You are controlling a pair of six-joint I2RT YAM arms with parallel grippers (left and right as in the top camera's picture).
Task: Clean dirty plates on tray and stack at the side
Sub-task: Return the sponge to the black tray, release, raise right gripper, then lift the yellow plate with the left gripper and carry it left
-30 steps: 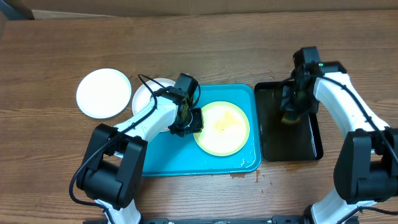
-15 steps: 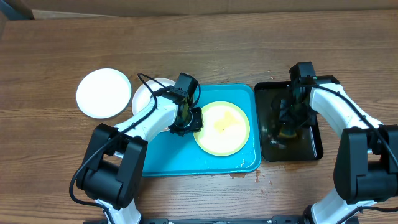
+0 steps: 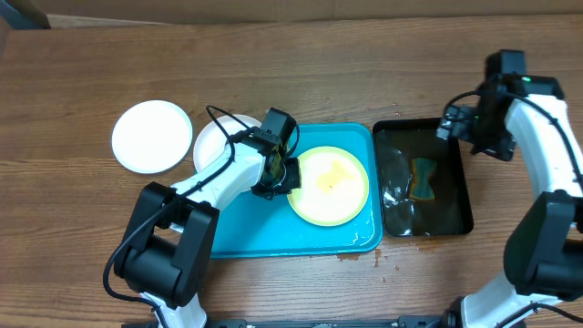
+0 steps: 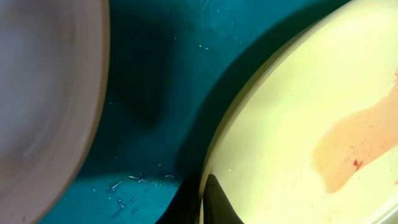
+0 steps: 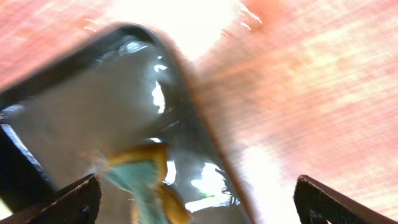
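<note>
Yellow-green plate with a reddish smear, flat on the turquoise tray's right half, left rim pinched in the closed left gripper. Two white plates further left. Right gripper spread wide above the black tray's far corner, sponge lying inside.

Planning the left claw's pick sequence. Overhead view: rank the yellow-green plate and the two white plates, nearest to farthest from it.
1. The yellow-green plate, on the turquoise tray, rim at the left claw.
2. The nearer white plate, at the tray's left rim.
3. The far-left white plate, out on the wooden table.
</note>
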